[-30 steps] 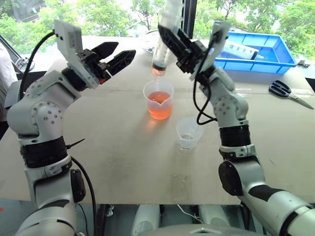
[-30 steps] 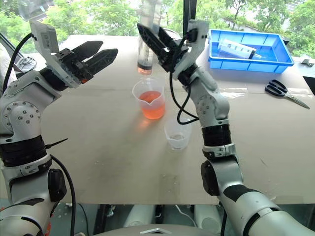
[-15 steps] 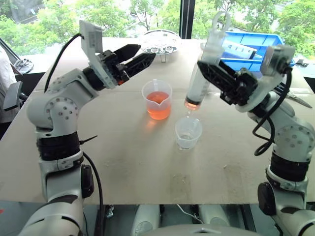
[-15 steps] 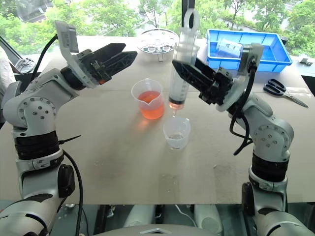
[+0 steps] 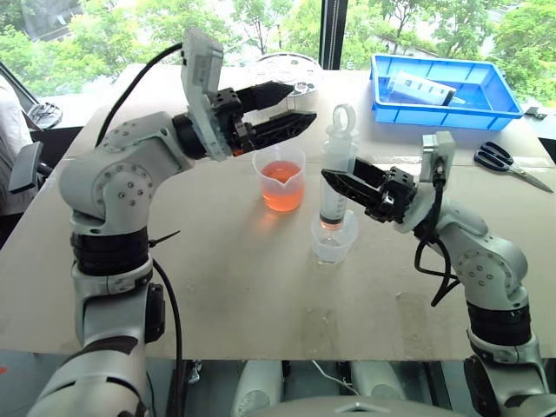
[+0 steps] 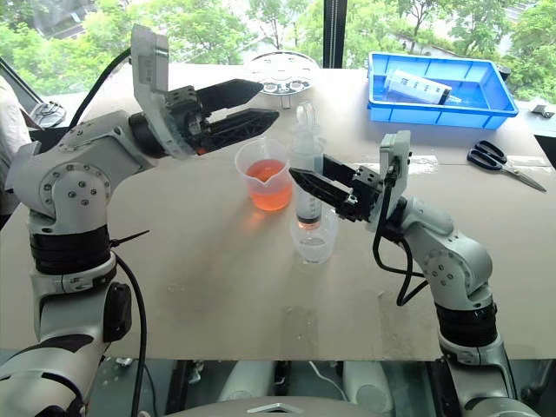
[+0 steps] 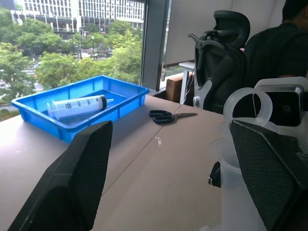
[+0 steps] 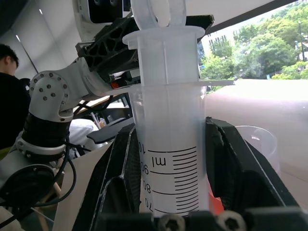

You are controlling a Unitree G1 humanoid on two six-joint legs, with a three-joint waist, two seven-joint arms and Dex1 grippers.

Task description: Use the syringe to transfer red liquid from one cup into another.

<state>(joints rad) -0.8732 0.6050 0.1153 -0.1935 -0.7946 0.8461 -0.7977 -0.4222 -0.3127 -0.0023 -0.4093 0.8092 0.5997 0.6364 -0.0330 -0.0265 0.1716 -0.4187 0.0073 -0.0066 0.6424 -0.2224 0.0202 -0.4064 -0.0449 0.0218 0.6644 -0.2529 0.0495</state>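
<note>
Right gripper (image 5: 340, 184) clamped on the barrel of the syringe (image 5: 334, 187), held upright with its tip down inside the shorter cup (image 5: 334, 239) on the desk (image 5: 217, 278). Left gripper (image 5: 291, 109) fingers apart, empty, hovering above the taller beaker (image 5: 279, 177) of red liquid (image 5: 280, 188), just beside the syringe's ring-topped plunger (image 5: 343, 117).
</note>
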